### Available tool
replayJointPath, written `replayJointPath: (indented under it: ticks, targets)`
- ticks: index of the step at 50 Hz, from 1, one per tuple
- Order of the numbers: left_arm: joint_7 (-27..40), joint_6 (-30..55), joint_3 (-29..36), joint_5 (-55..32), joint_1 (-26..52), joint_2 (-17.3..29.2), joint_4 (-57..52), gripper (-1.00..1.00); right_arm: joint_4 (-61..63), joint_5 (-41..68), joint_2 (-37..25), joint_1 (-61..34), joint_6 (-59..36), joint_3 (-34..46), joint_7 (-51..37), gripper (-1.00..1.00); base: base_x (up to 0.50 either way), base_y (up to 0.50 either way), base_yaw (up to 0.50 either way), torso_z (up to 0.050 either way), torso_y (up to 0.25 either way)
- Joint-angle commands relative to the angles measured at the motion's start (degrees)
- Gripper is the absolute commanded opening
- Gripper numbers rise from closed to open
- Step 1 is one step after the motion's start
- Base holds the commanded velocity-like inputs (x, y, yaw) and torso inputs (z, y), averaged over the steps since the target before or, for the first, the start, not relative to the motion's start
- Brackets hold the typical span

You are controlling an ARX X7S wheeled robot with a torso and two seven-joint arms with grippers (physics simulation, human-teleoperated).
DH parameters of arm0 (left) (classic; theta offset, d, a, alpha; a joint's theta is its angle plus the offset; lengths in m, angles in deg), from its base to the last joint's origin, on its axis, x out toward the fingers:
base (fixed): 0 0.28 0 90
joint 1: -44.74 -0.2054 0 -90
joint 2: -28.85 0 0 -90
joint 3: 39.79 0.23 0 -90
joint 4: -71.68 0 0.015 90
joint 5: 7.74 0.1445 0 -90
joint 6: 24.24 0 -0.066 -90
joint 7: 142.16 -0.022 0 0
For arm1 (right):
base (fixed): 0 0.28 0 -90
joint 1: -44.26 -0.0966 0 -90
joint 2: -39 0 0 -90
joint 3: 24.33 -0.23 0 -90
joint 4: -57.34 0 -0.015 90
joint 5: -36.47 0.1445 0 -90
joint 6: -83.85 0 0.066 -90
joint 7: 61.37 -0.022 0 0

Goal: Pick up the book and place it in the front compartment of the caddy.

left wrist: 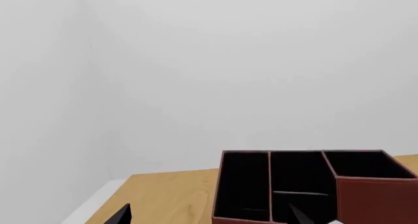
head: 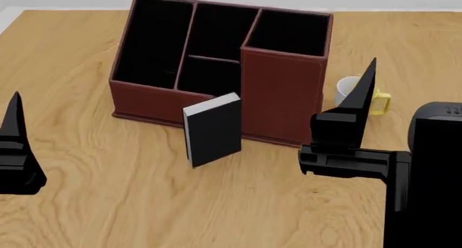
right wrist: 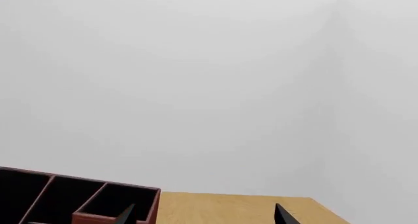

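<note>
Centrally in the head frame, book point(head: 212, 130) upright on counter point(head: 144, 204), standing free in front of caddy point(head: 282, 99). Mug point(head: 350, 91) right of caddy. Left end effector point(head: 16, 150) and right end effector point(head: 347, 123) both open, empty.

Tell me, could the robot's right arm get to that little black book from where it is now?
Probably yes. The book stands upright in front of the caddy, its near side facing bare table. The right gripper hangs well back from it and to the right, holding nothing, with nothing between them.

Head downward, wrists level; shared caddy point(head: 216, 58).
</note>
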Motion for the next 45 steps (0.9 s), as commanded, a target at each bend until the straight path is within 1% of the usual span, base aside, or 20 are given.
replayJointPath:
  ticks: [1,7,8,9,27,32,45]
  targets:
    - [0.7,0.0,0.5,-0.7,0.6,0.1,0.2,1.00,0.0,-1.0,-0.5,0.3,0.8,0.9,0.3,1.00,0.50,0.00,0.00,0.000,0.000]
    - [0.9,-0.3,0.8,-0.8,0.4,0.2,0.3,1.00,0.1,-1.3,-0.7,0.9,1.3,1.1,0.3,1.00,0.50,0.00,0.00,0.000,0.002]
    - [-0.4,-2.1,0.6,-0.2,-1.6,0.2,0.3,1.00,0.4,-2.5,-0.7,2.1,1.9,1.1,1.0,1.00,0.50,0.00,0.00,0.000,0.000]
    - [-0.5,-2.4,0.7,0.0,-1.8,0.3,0.4,1.00,0.4,-2.8,-0.7,2.2,2.1,1.2,1.2,1.00,0.50,0.00,0.00,0.000,0.000]
    - [0.1,-3.1,1.0,-0.5,-1.9,0.9,0.3,1.00,0.7,-2.8,-1.7,3.0,3.3,1.8,1.0,1.00,0.50,0.00,0.00,0.000,0.002]
    - [-0.3,-3.9,1.9,0.7,-2.3,1.0,0.7,1.00,0.7,-4.2,-1.8,3.9,4.3,2.0,2.0,1.00,0.50,0.00,0.00,0.000,0.002]
    - [0.2,-4.2,1.8,-0.4,-2.3,1.3,0.4,1.00,1.0,-3.2,-2.4,3.8,4.5,2.9,1.3,1.00,0.50,0.00,0.00,0.000,0.002]
